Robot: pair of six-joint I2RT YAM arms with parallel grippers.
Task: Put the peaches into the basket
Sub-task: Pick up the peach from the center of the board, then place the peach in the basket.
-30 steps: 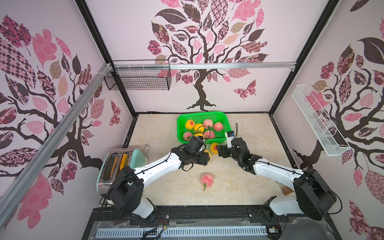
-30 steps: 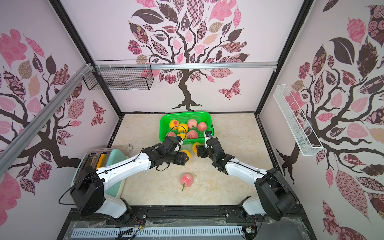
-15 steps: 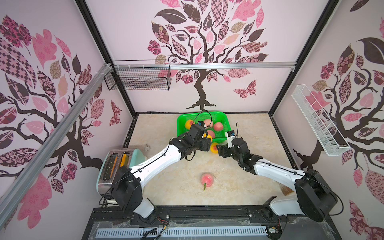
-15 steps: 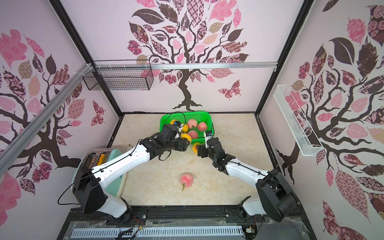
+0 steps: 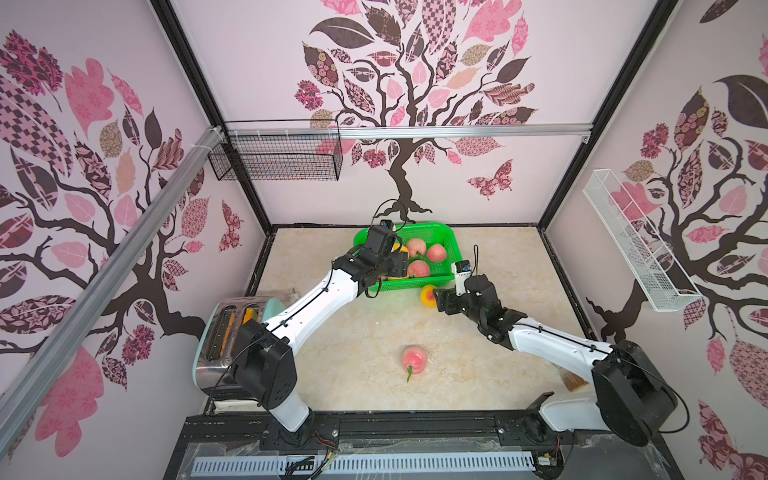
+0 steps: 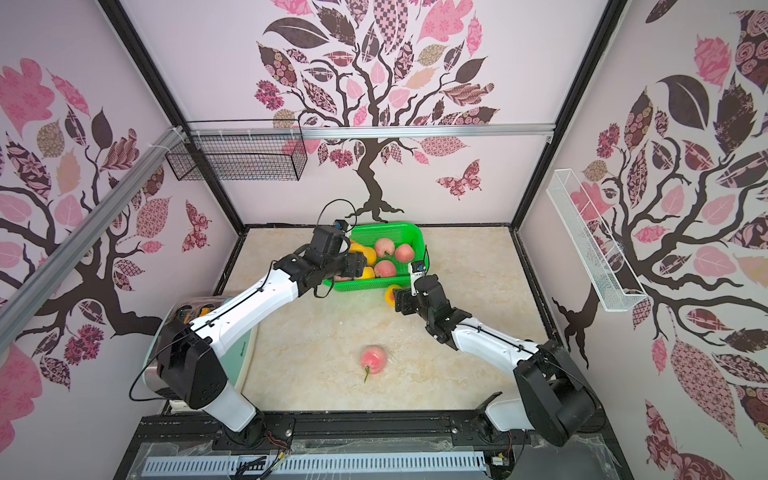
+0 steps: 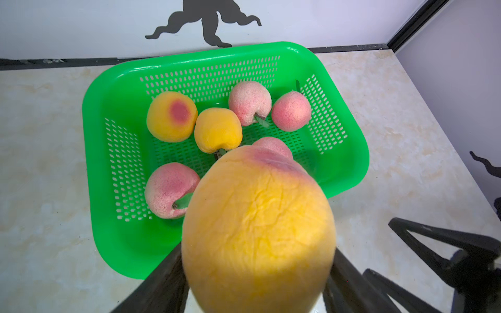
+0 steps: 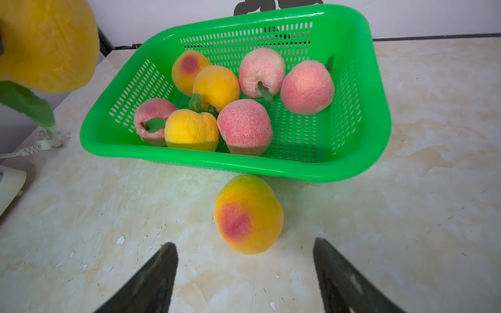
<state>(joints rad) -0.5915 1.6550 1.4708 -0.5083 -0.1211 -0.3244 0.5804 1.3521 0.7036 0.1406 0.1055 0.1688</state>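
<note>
The green basket point(image 5: 452, 249) point(image 6: 419, 245) point(image 7: 89, 162) point(image 8: 379, 108) stands at the back of the table with several peaches in it. My left gripper point(image 7: 256, 257) point(image 5: 397, 266) is shut on a yellow peach point(image 7: 257, 230) point(image 8: 48, 43) and hovers above the basket's near left part. My right gripper point(image 8: 245, 260) point(image 5: 438, 301) stands open low over the table. Just ahead of its fingertips lies a yellow-orange peach with a red spot point(image 8: 248, 214) point(image 5: 427, 295), close to the basket's front wall. A pink peach point(image 5: 414, 360) point(image 6: 374, 360) lies alone nearer the front.
A toaster point(image 5: 226, 332) stands at the table's left edge, its white plug and cable point(image 8: 43, 141) lying near the basket's left corner. A black wire basket point(image 5: 276, 156) hangs on the back wall and a white wire rack point(image 5: 636, 245) on the right wall.
My left arm has risen from the table in front of the basket and carried the yellow peach back over the basket. The right arm has barely moved.
</note>
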